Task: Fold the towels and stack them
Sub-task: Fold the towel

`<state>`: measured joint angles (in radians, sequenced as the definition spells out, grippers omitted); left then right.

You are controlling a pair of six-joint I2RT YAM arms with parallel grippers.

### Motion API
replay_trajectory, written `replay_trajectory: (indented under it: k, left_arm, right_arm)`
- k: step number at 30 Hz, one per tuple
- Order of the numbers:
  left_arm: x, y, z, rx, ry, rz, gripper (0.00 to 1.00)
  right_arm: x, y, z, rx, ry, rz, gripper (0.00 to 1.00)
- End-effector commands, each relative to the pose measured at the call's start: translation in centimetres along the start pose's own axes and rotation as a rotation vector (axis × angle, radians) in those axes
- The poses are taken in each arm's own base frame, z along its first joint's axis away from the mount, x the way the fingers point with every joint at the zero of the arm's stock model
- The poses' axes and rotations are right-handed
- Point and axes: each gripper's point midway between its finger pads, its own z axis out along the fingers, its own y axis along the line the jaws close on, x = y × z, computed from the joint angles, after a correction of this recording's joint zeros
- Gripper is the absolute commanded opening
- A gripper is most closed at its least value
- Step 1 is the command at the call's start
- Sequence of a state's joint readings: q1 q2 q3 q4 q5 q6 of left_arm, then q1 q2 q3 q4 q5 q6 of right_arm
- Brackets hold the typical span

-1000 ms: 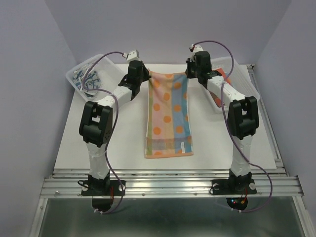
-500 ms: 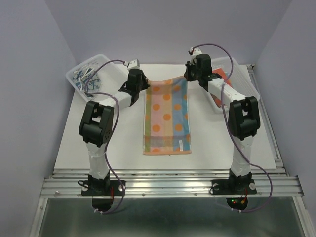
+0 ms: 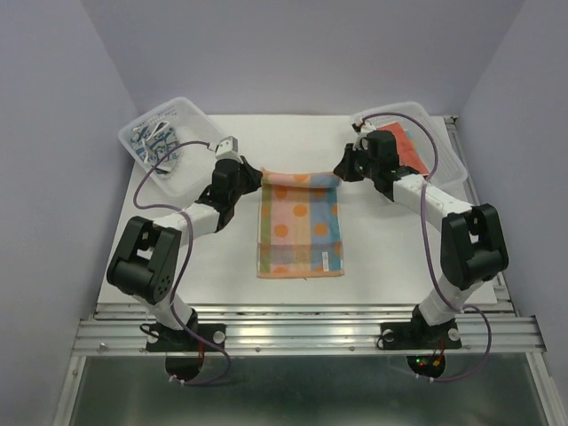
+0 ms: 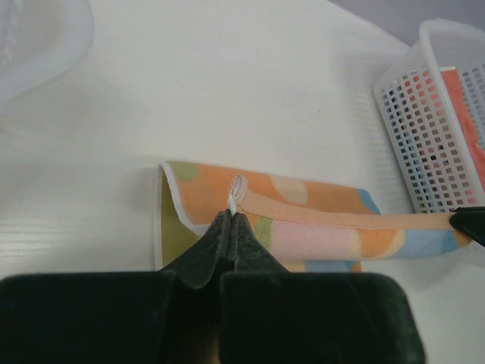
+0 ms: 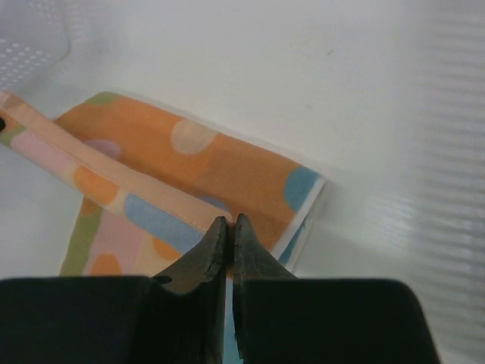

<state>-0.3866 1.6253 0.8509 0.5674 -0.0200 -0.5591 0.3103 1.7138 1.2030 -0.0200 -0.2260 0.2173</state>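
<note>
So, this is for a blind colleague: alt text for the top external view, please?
The left gripper and right gripper each pinch a far corner of a checked, orange-dotted towel on a white table. A clear basket of cloths stands at the far left, a second basket at the far right.

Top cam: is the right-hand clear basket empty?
No, the right-hand clear basket has a red-orange towel lying inside it.

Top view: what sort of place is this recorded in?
Probably a robot test booth, not a home: plain walls close in a white table, with a metal rail along its near edge.
</note>
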Motion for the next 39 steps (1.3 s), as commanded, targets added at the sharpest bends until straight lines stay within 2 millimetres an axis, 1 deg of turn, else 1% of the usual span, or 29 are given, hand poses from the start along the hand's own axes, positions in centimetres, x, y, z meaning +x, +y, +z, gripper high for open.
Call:
replay_trajectory:
  k: [1,2,3,4,5,7,8,9,11,12,13,14,15,17,19,20,21,23,25,26,29,30,31,33,34,35,37,38,39]
  left_arm:
    - [-0.8,-2.6,-2.2,0.101,-0.074,-0.029,0.0]
    - [-0.4,-2.6,-2.6,0.102,-0.07,-0.029,0.0]
    - [0.0,-2.2,-3.4,0.094,-0.072,-0.04,0.0]
    - [0.4,-2.2,-3.9,0.101,-0.071,-0.041,0.0]
    - [0.9,-2.2,-4.9,0.111,-0.071,-0.043,0.0]
    - [1.2,-2.0,-5.8,0.108,-0.081,-0.059,0.0]
    - [1.5,-1.8,-6.2,0.106,-0.082,-0.075,0.0]
    - [2.1,-1.7,-7.0,0.112,-0.082,-0.079,0.0]
    - [2.9,-1.7,-7.7,0.122,-0.074,-0.093,0.0]
    - [3.8,-1.9,-8.3,0.132,-0.058,-0.091,0.0]
    - [4.1,-1.9,-8.6,0.131,-0.055,-0.093,0.0]
    - [4.6,-1.8,-8.8,0.131,-0.047,-0.098,0.0]
    - [5.4,-1.6,-9.4,0.127,-0.04,-0.108,0.0]
    - [6.0,-1.1,-10.3,0.12,-0.038,-0.122,0.0]
    - [6.5,-0.8,-10.8,0.117,-0.037,-0.126,0.0]
    - [6.6,-0.5,-11.0,0.113,-0.039,-0.127,0.0]
    - [7.3,0.1,-11.2,0.1,-0.029,-0.128,0.0]
    - [7.6,0.2,-11.6,0.102,-0.024,-0.137,0.0]
    - [8.3,0.5,-11.9,0.102,-0.008,-0.14,0.0]
    - [8.6,0.7,-11.9,0.097,-0.003,-0.14,0.0]
    - [9.6,0.9,-12.1,0.095,0.026,-0.14,0.0]
    - [10.1,1.2,-12.2,0.091,0.039,-0.139,0.0]
    - [10.7,1.3,-12.2,0.095,0.061,-0.137,0.0]
    - [11.9,1.6,-12.5,0.094,0.1,-0.139,0.0]
    - [12.6,1.8,-12.5,0.092,0.126,-0.14,0.0]
    - [13.4,2.2,-12.8,0.082,0.148,-0.159,0.0]
    - [14.2,2.3,-13.4,0.088,0.177,-0.18,0.0]
    - [15.1,2.7,-13.9,0.084,0.199,-0.185,0.0]
    - [15.0,2.4,-14.3,0.098,0.201,-0.204,0.0]
  right_arm:
    - [0.3,2.9,-2.4,-0.071,-0.047,0.022,0.01]
    - [1.7,2.9,-2.6,-0.058,-0.023,0.03,0.01]
    - [1.6,3.3,-3.6,-0.058,-0.036,0.029,0.01]
    - [1.8,3.4,-4.0,-0.052,-0.038,0.034,0.01]
    - [2.3,3.4,-4.9,-0.039,-0.044,0.043,0.01]
    - [2.8,3.6,-5.7,-0.036,-0.043,0.046,0.01]
    - [3.3,3.8,-6.1,-0.031,-0.04,0.049,0.01]
    - [4.4,3.8,-6.3,-0.025,-0.023,0.048,0.01]
    - [5.3,4.5,-7.1,-0.025,-0.022,0.05,0.01]
    - [5.8,4.6,-7.3,-0.024,-0.017,0.052,0.01]
    - [6.7,4.8,-7.9,-0.026,-0.011,0.051,0.01]
    - [6.9,4.8,-8.1,-0.021,-0.012,0.055,0.01]
    - [7.6,4.7,-8.6,-0.014,-0.011,0.07,0.01]
    - [8.1,4.8,-9.0,-0.017,-0.014,0.082,0.01]
    - [9.2,5.1,-9.5,-0.032,0.0,0.087,0.01]
    - [9.9,5.2,-9.4,-0.035,0.015,0.089,0.01]
    - [9.9,5.5,-9.7,-0.045,0.008,0.099,0.01]
    - [10.4,6.0,-9.9,-0.068,0.007,0.105,0.01]
    - [11.8,5.8,-9.9,-0.069,0.028,0.117,0.01]
    - [11.8,5.9,-9.9,-0.07,0.027,0.121,0.01]
    - [13.4,5.8,-9.6,-0.072,0.061,0.137,0.03]
    - [13.8,5.8,-9.5,-0.074,0.069,0.142,0.03]
    - [14.7,5.6,-9.4,-0.069,0.085,0.145,0.03]
    - [15.4,5.7,-9.3,-0.073,0.102,0.161,0.05]
    - [16.2,5.7,-9.3,-0.077,0.118,0.172,0.06]
    - [16.7,5.9,-9.4,-0.083,0.127,0.18,0.09]
    - [18.1,5.7,-9.5,-0.084,0.154,0.196,0.11]
    - [18.6,5.9,-9.7,-0.087,0.169,0.213,0.13]
    - [19.2,5.9,-9.9,-0.088,0.185,0.219,0.13]
